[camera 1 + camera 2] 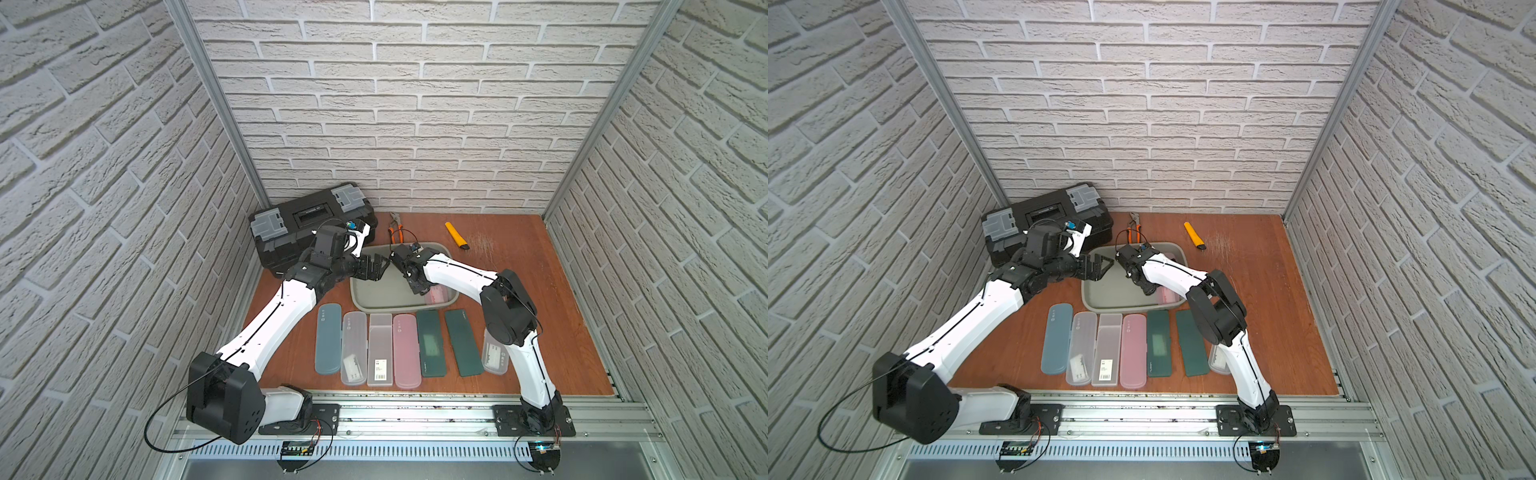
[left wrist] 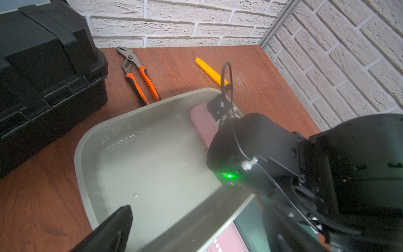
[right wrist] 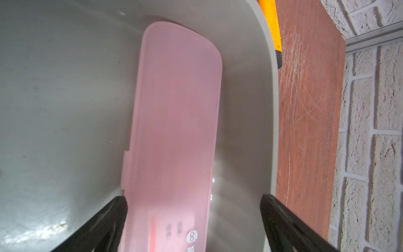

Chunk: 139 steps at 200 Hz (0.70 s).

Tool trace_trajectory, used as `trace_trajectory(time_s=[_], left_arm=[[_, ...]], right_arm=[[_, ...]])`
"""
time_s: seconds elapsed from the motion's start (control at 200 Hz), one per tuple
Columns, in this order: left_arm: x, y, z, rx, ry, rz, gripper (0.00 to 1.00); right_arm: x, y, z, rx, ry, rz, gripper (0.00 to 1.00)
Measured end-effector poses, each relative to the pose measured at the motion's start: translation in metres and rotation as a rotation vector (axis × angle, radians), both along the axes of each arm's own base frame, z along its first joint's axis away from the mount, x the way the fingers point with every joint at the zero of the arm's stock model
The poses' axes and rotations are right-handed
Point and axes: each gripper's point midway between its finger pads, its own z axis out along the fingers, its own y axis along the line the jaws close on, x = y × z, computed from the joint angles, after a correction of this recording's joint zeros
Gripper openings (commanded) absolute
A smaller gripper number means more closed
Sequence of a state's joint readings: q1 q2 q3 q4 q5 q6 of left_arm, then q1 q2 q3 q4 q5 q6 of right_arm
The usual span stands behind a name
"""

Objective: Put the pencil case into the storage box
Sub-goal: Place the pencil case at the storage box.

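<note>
Translucent pink plastic pencil case (image 3: 176, 113) flat in grey-green plastic storage box (image 3: 65, 109), below and between right fingers (image 3: 104, 224), spread wide, empty. Looks light, stiff, slick: pinch across narrow width. Also wide: left fingers (image 2: 109, 231).

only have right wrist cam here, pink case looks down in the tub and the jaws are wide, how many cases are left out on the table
Observer: Seven pencil cases lie in a row in front of the storage box; the right arm hides part of the last one.
Operator: where's the left arm
Observer: The left gripper hangs empty over the box's left rim, pointing toward the right gripper.
Operator: anything behind the tub
Observer: Orange-handled pliers lie on the table just beyond its far rim.
</note>
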<state>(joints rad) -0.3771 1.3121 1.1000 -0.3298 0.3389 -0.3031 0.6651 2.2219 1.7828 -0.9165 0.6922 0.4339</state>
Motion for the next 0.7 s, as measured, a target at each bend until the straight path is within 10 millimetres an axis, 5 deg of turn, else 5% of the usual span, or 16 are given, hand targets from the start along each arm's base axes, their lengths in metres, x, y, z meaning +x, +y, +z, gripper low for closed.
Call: trace_trajectory(time_s=[0.21, 0.315, 0.465, 0.6, 0.695], left_arm=[[-0.002, -0.003, 0.0, 0.006, -0.004, -0.013, 0.99], [-0.003, -0.003, -0.002, 0.014, -0.002, -0.018, 0.98], [-0.007, -0.008, -0.005, 0.033, 0.004, -0.03, 0.98], [-0.018, -0.024, -0.012, 0.045, 0.021, -0.077, 0.98], [-0.028, -0.041, -0.021, 0.038, 0.057, -0.13, 0.98]], right_arm=[[0.002, -0.003, 0.002, 0.002, 0.005, 0.002, 1.0], [0.003, -0.003, 0.02, 0.037, -0.016, 0.008, 1.0], [-0.003, -0.006, 0.098, 0.171, -0.16, 0.007, 1.0], [-0.033, -0.033, 0.178, 0.327, -0.343, -0.031, 1.0], [-0.068, -0.067, 0.191, 0.399, -0.4, -0.088, 1.0]])
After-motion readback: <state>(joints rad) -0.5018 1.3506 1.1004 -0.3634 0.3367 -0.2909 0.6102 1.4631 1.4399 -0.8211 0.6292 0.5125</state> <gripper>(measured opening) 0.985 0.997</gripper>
